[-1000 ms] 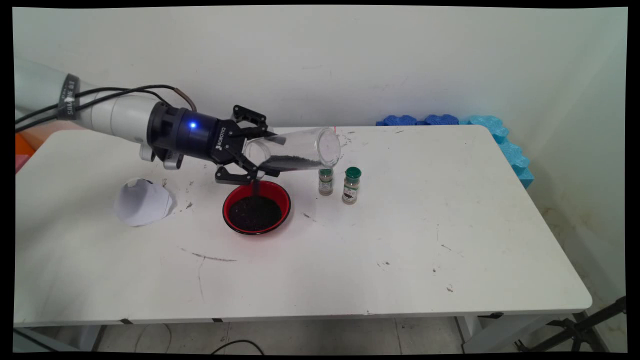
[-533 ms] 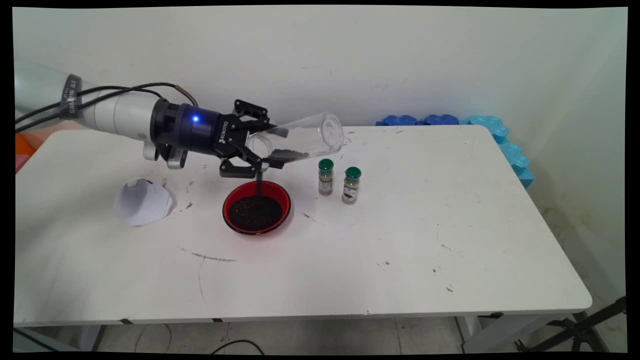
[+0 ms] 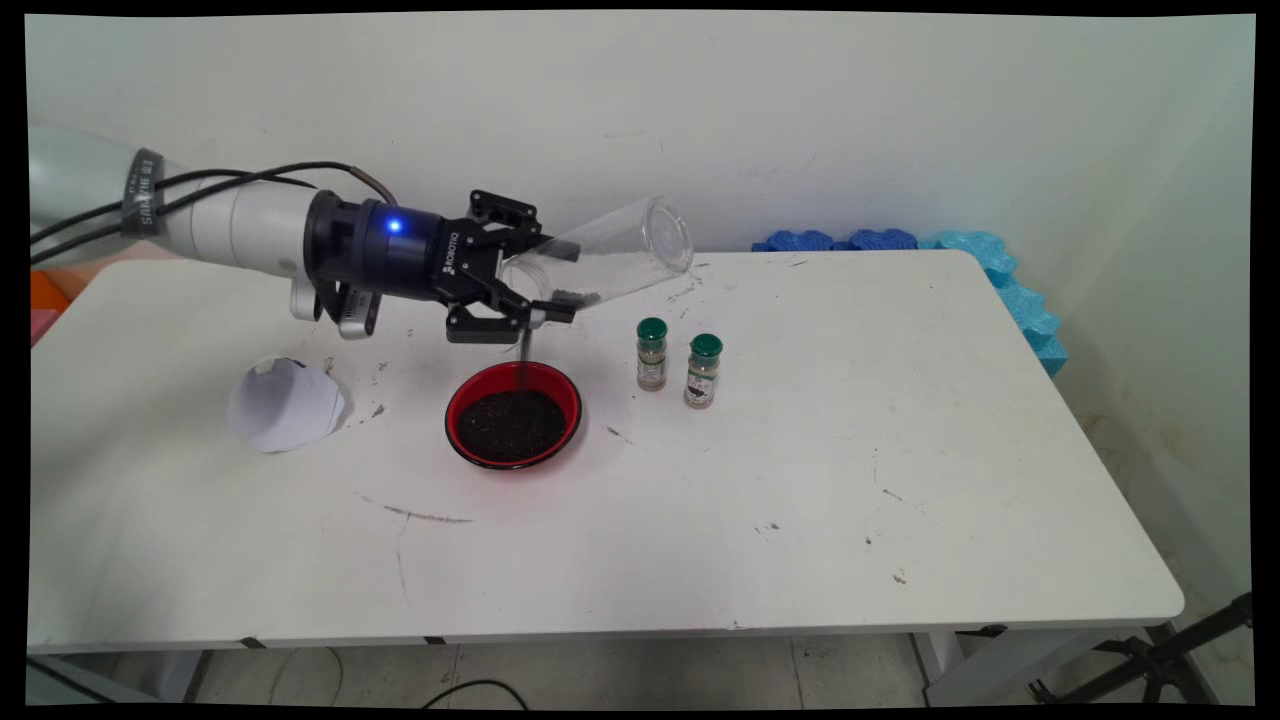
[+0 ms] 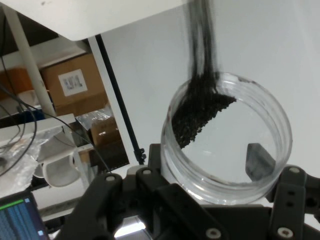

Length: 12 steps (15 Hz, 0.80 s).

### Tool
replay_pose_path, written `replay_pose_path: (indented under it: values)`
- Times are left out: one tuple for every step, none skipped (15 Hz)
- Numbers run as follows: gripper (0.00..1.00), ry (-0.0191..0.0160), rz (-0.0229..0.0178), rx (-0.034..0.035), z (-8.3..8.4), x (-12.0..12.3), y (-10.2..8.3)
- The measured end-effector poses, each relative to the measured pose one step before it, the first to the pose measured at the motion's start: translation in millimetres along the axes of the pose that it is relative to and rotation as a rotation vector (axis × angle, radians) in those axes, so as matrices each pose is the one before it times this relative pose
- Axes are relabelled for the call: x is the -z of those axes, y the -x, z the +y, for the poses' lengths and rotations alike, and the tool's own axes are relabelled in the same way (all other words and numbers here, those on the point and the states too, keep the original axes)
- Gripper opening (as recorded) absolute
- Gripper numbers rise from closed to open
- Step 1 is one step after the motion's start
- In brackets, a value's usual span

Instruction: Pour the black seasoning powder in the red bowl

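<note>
My gripper [image 3: 535, 290] is clamped on a clear jar [image 3: 610, 262], 1 finger on each side of the wall near the jar's open mouth. I hold the jar in the air above the far side of a red bowl [image 3: 513, 414] on the white table [image 3: 800, 480].

The jar's long axis runs from my gripper toward the table's right and upward: the closed base is the high end, the mouth is the low end, pointing down and left toward the bowl.

Dark granules [image 4: 200, 112] lie at the mouth's lower lip. A thin stream [image 3: 522, 362] falls from the lip into the bowl, which already holds a dark layer.

2 green-capped spice bottles [image 3: 652, 354] stand upright right of the bowl, near it but apart. A white paper cone [image 3: 288, 404] lies well left.
</note>
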Motion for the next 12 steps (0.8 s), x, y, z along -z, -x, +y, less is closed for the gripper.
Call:
replay_pose_path:
  values:
    - [0.00, 0.00283, -0.00279, 0.00687, -0.13, -0.53, 0.45]
    - [0.00, 0.00332, -0.00355, 0.00790, -0.27, -0.54, 0.60]
    - [0.00, 0.00304, -0.00355, 0.00766, -0.37, -0.60, 0.69]
    - [0.00, 0.00304, -0.00318, 0.00701, -0.40, -0.48, 0.74]
    - [0.00, 0.00363, -0.00322, 0.00887, -0.48, -0.63, 0.82]
    - [0.00, 0.00393, -0.00327, 0.00907, -0.44, -0.62, 0.98]
    - [0.00, 0.00382, -0.00284, 0.00799, -0.38, -0.41, 0.92]
    - [0.00, 0.00491, -0.00285, 0.00904, -0.42, -0.47, 1.06]
    - [0.00, 0.00516, -0.00277, 0.00930, -0.37, -0.37, 0.95]
    - [0.00, 0.00386, -0.00299, 0.00747, -0.24, -0.39, 0.93]
    - [0.00, 0.00496, -0.00380, 0.00786, -0.19, -0.33, 1.02]
    - [0.00, 0.00563, -0.00430, 0.00792, -0.07, -0.24, 1.04]
